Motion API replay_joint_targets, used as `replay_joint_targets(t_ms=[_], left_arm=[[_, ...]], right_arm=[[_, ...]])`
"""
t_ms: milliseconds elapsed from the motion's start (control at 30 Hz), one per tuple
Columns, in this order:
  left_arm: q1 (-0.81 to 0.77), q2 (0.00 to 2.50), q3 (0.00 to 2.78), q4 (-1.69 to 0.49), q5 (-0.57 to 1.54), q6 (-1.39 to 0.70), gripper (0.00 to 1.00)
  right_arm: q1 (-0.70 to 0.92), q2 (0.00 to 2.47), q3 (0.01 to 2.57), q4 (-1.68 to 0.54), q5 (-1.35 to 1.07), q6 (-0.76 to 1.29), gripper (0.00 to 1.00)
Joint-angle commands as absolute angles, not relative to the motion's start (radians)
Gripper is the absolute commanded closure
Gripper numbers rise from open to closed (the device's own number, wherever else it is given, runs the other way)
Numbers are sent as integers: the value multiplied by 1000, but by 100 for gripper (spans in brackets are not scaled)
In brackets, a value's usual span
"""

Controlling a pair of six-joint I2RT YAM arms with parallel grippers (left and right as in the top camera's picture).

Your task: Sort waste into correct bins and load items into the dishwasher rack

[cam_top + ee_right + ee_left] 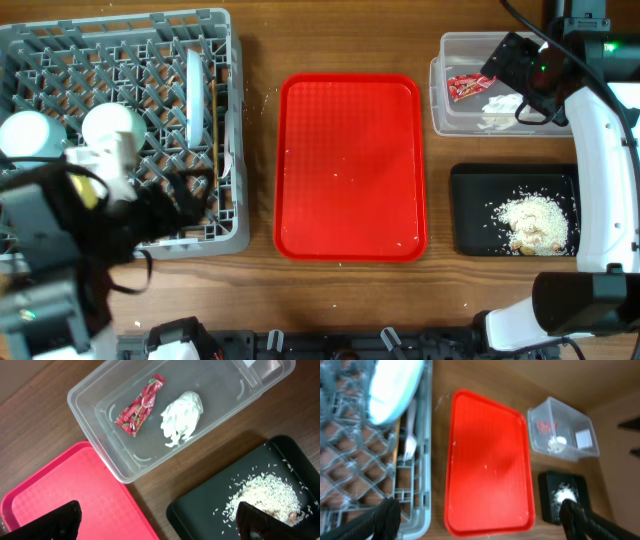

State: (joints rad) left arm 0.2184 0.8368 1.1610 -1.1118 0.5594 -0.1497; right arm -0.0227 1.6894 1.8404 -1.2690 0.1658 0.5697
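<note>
A wooden tabletop (260, 300) seen from above, with an empty red tray (350, 165) at its middle. I place everything else from that tray.

Left of the tray, close beside it, sits the grey dishwasher rack (120, 18), the largest object. Right of the tray, at its far corner, is the clear tub (440, 90). At its near corner is the shallow black tray (470, 215).

My left claw (482, 520) hangs above the rack, fingers spread wide and holding nothing. My right claw (155, 522) hangs over the tub, also spread and empty.

In the rack, the pale blue plate (195, 95) stands on edge between the pegs in the row nearest the red tray, probably so that water can reach both faces. Two bowls (112, 125) sit mouth down further from the tray, which I take to be for draining. The wooden stick (212, 120) lies along the wall facing the tray, by a white fork (410, 442).

The beige crumbly food (265, 495) is heaped in the black tray. The white scrap (182, 417) and red wrapper (140, 405) lie side by side in the tub. I read this as wet waste kept apart from dry. With the red tray bare, the sorting looks finished.
</note>
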Motion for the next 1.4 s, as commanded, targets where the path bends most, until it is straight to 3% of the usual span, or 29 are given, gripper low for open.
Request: replay_joint_targets(t_ms=[0, 267, 667, 833, 1233, 1367], left_arm=[[106, 692, 931, -906, 529, -134, 0], [62, 500, 705, -855, 409, -134, 0], [59, 171, 176, -218, 351, -139, 0], [59, 74, 96, -185, 117, -305, 0], [58, 3, 6, -67, 21, -295, 0], [58, 3, 6, -75, 2, -187, 0]], right_arm=[[-21, 1683, 1852, -1268, 179, 552, 0], [-21, 1683, 1852, -1268, 179, 552, 0], [-21, 1683, 1852, -1268, 179, 552, 0], [-21, 1683, 1852, -1268, 179, 552, 0], [-21, 1683, 1852, -1268, 179, 552, 0], [-21, 1683, 1852, -1268, 179, 552, 0]])
